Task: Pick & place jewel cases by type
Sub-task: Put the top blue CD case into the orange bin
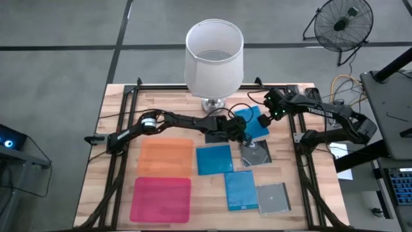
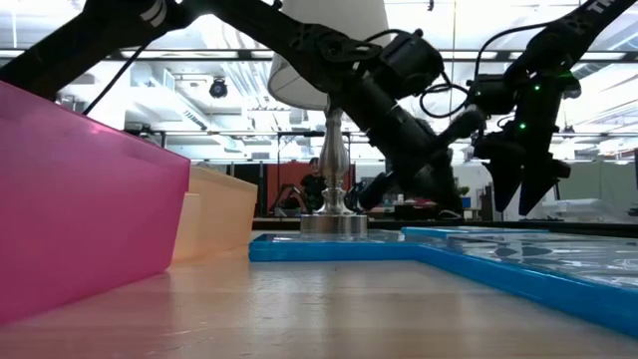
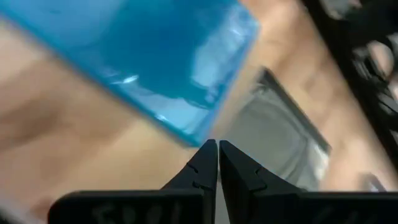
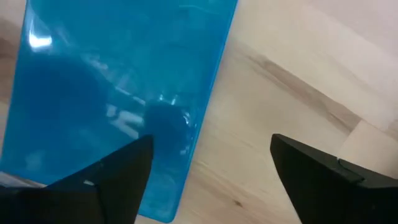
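- High view: sorting looks barely begun. The orange plastic bin (image 1: 166,156) and the pink plastic bin (image 1: 161,198) both lie bare, well off from both claws.
- Jewel cases all sit loose on the wooden table (image 1: 116,109): three thin square opaque blue cases (image 1: 214,159) (image 1: 241,189) (image 1: 256,120) and two grey-silvery clear cases (image 1: 256,153) (image 1: 274,197), plus a dark one partly under the left arm, are visible.
- Left claw (image 3: 217,152) is clenched with nothing between its tips, just above the far blue case's corner and next to a grey case.
- Right claw (image 4: 208,165) is spread wide over the same blue case, not gripping.
- Cases are glossy hard plastic with sharp corners; the table is pale planked wood.
- White fabric lampshade (image 1: 214,57) on a metal base stands beyond both claws.
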Robot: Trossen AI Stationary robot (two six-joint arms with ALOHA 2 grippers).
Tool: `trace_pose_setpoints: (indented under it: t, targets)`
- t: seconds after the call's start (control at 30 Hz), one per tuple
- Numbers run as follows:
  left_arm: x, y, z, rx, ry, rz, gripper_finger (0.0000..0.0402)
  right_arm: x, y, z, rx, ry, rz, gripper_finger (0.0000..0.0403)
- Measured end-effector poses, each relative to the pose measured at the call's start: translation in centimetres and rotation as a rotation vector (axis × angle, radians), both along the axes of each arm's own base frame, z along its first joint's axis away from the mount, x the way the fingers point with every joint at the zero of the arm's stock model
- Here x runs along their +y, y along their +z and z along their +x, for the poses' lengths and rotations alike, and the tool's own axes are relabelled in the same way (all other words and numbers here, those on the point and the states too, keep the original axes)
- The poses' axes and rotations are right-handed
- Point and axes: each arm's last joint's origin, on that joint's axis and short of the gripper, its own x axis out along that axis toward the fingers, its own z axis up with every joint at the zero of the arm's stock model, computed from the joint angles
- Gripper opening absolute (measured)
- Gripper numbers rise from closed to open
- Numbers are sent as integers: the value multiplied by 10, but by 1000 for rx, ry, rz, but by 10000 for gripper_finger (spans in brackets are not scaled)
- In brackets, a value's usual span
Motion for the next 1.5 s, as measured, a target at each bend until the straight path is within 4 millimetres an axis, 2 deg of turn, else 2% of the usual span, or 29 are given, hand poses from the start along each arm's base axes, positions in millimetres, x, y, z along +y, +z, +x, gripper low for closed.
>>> trace_pose_setpoints:
  t: [0.17, 0.5, 0.63, 0.9, 1.07, 1.27, 1.5]
  targets:
    - [-12, 9, 6, -95, -120, -31, 0, 0, 1, -1, 14, -12, -17, 221]
    - [-10, 9, 5, -95, -96, -53, 3, -4, -1, -8, 43, -31, 1, 21]
    - [-10, 9, 6, -101, -85, -76, 34, -6, -1, -10, 44, -46, 2, 10]
    - [-8, 10, 6, -102, 75, -289, 146, -6, -1, -12, 49, -52, 8, 8]
    - [-6, 11, 6, -113, 147, -378, 197, -6, -1, -12, 49, -55, 9, 8]
    - [-4, 15, 8, -161, 289, -437, 208, -8, -4, -16, 50, -85, 18, 8]
    - [-4, 25, 7, -234, 442, -384, 208, -14, -6, -25, -29, -122, 72, 8]
